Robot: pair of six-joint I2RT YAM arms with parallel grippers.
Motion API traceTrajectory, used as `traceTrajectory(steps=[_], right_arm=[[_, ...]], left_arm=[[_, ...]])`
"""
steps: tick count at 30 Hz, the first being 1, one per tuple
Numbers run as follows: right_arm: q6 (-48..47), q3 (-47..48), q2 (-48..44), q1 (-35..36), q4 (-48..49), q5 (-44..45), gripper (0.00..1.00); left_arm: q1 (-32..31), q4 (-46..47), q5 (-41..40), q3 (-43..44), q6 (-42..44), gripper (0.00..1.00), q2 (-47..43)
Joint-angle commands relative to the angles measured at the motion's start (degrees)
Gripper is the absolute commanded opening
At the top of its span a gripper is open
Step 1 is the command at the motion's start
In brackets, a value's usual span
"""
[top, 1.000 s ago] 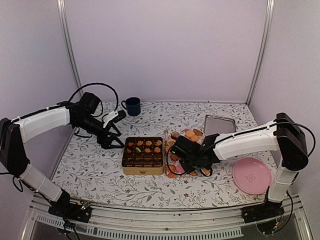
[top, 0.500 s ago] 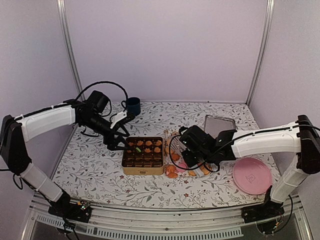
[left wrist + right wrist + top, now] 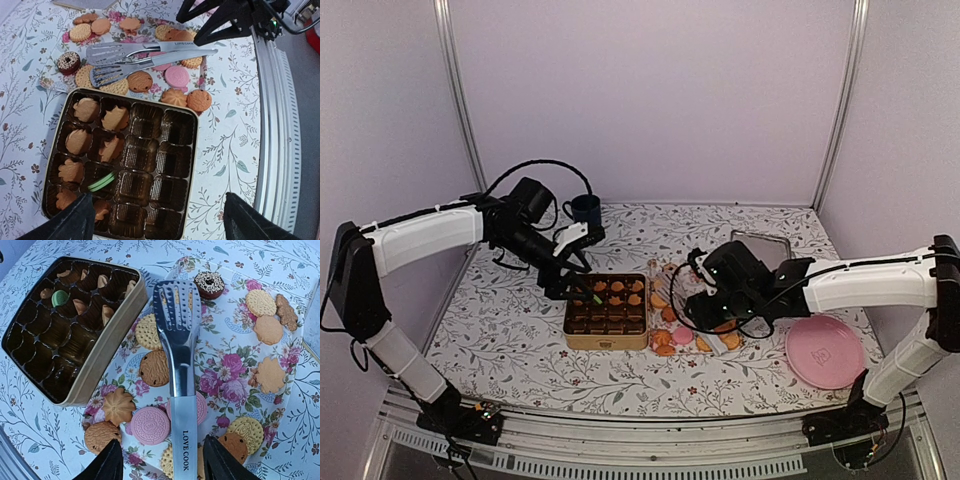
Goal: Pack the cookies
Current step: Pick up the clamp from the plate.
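On the bench (image 3: 520,340), a gold tin (image 3: 606,341) with a brown compartment insert is placed near the centre. A floral tray (image 3: 225,365) is laid just beside it on the right.

The cookies (image 3: 269,329) are found in two places:
- Most are spread loose on the floral tray. These are mainly golden-orange rounds, with a pink cookie (image 3: 150,425) near the tongs' handle and a chocolate ring (image 3: 209,284) with sprinkles at the far end.
- Others are seated in the tin, where golden-orange pieces (image 3: 85,109) are held in the compartments of the two far rows. A green cookie (image 3: 101,181) is set on edge in one of these compartments. Only brown liner is shown in the remaining compartments.

A pair of metal tongs (image 3: 180,340) is laid flat across the tray on top of the cookies, with the blades pointed toward the far side.

The right gripper (image 3: 163,441) is positioned over the tongs' handle. Its jaws are held apart, one on each side of the handle, and no contact with it is visible.

The left gripper (image 3: 157,210) is held above the far left corner of the tin. Its jaws are spread wide with nothing between them.

A pink plate (image 3: 823,352) is set well to the right of the tray. A dark mug (image 3: 586,211) and a metal lid (image 3: 758,248) are placed toward the back of the bench.
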Motion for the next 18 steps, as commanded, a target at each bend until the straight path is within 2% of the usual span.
traceTrajectory(steps=[1,4,9,15,18], right_arm=[[1.0,1.9,2.7,-0.4,-1.9,1.7,0.55],[1.3,4.3,5.2,1.3,-5.6,6.1,0.55],[2.3,6.4,9.5,2.8,-8.4,7.6,0.54],[2.7,7.7,12.6,3.3,-9.6,9.2,0.45],[2.8,8.7,13.8,3.3,-10.7,10.8,0.36]], left_arm=[[-0.9,-0.9,-0.9,-0.3,0.6,0.89,-0.7],[-0.8,-1.0,-1.2,-0.2,0.7,0.89,-0.8],[-0.8,-0.9,-1.3,-0.1,0.6,0.89,-0.9],[-0.8,-1.0,-1.8,-0.2,0.7,0.89,-1.2],[-0.8,-1.0,-1.8,-0.1,0.8,0.89,-1.3]])
